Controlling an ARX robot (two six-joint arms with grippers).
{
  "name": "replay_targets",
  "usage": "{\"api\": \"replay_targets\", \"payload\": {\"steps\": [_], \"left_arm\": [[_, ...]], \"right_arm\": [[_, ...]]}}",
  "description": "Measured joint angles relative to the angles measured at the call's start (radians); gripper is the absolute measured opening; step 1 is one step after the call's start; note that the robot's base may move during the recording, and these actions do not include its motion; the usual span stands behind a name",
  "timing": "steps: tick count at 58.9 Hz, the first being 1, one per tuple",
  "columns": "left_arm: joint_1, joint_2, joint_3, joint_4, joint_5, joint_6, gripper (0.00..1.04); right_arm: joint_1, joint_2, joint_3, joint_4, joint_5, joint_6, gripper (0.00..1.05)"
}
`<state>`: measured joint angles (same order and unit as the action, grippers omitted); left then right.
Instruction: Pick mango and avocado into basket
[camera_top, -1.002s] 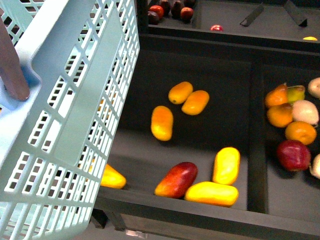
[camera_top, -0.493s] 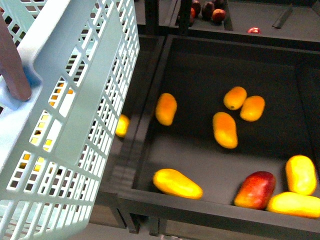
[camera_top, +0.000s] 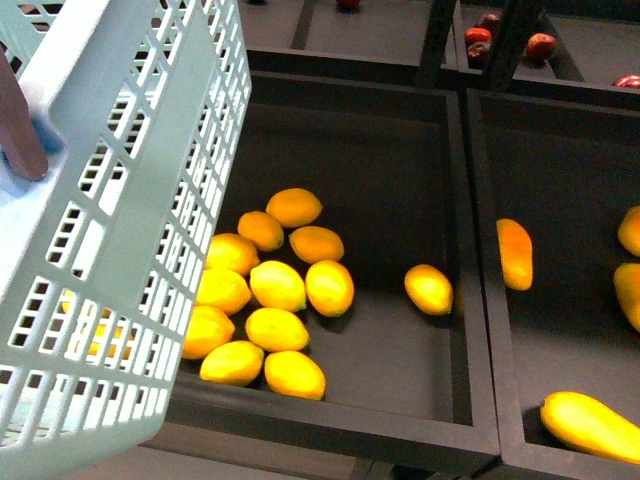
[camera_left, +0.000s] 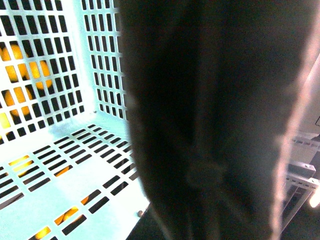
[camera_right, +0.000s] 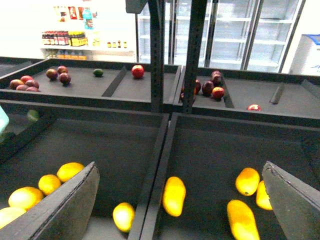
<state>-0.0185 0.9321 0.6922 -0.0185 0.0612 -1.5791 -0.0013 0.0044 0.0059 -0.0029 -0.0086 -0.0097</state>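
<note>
Right wrist view: the right claw (camera_right: 179, 167) gapes wide and empty, facing a mango (camera_right: 174, 195) by its bin's (camera_right: 215, 150) left wall. Best to descend straight and pinch across its narrow width. The basket (camera_top: 120, 200) hangs tilted over the neighbouring bin's left edge. Whether the left claw is closed, I cannot tell.

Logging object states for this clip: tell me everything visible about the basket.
The basket is light turquoise plastic, with slotted walls and base. It is tilted at the left of the front view, covering part of the yellow fruit, which shows through its slots. Its inside, where visible in the left wrist view, holds nothing.
</note>
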Motion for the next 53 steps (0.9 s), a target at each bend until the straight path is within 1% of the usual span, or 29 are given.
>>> {"api": "replay_targets", "payload": {"steps": [2,4,6,7,8,10,11,15,20,27,32,39,45,53], "left_arm": [[-0.001,0.0,0.003,-0.006,-0.011,0.012,0.05],[-0.011,0.028,0.055,-0.124,-0.035,0.077,0.05],[-0.018,0.062,0.111,-0.224,-0.04,0.141,0.05],[-0.019,0.076,0.128,-0.252,-0.039,0.153,0.05],[-0.022,0.103,0.162,-0.3,-0.032,0.222,0.05],[-0.024,0.134,0.192,-0.332,-0.025,0.266,0.05],[-0.028,0.163,0.213,-0.344,-0.017,0.334,0.05],[-0.04,0.257,0.267,-0.336,0.002,0.449,0.05],[-0.063,0.378,0.33,-0.296,0.015,0.53,0.05],[-0.1,0.5,0.423,-0.254,0.05,0.558,0.05],[-0.159,0.621,0.55,-0.248,0.121,0.577,0.05],[-0.229,0.709,0.661,-0.277,0.186,0.623,0.05],[-0.288,0.759,0.723,-0.325,0.208,0.669,0.05],[-0.353,0.81,0.76,-0.348,0.204,0.689,0.05]], "right_arm": [[0.0,0.0,0.0,0.0,0.003,0.0,0.97],[0.0,0.0,0.0,0.0,0.004,0.0,0.97],[0.0,0.0,0.0,0.0,0.004,0.0,0.97],[0.0,0.0,0.0,0.0,0.004,0.0,0.97],[0.0,0.0,0.0,0.0,0.004,0.0,0.97],[0.0,0.0,0.0,0.0,0.003,0.0,0.97],[0.0,0.0,0.0,0.0,0.003,0.0,0.97],[0.0,0.0,0.0,0.0,0.005,0.0,0.97],[0.0,0.0,0.0,0.0,0.006,0.0,0.97],[0.0,0.0,0.0,0.0,0.007,0.0,0.97],[0.0,0.0,0.0,0.0,0.007,0.0,0.97],[0.0,0.0,0.0,0.0,0.007,0.0,0.97],[0.0,0.0,0.0,0.0,0.008,0.0,0.97],[0.0,0.0,0.0,0.0,0.007,0.0,0.97]]}}
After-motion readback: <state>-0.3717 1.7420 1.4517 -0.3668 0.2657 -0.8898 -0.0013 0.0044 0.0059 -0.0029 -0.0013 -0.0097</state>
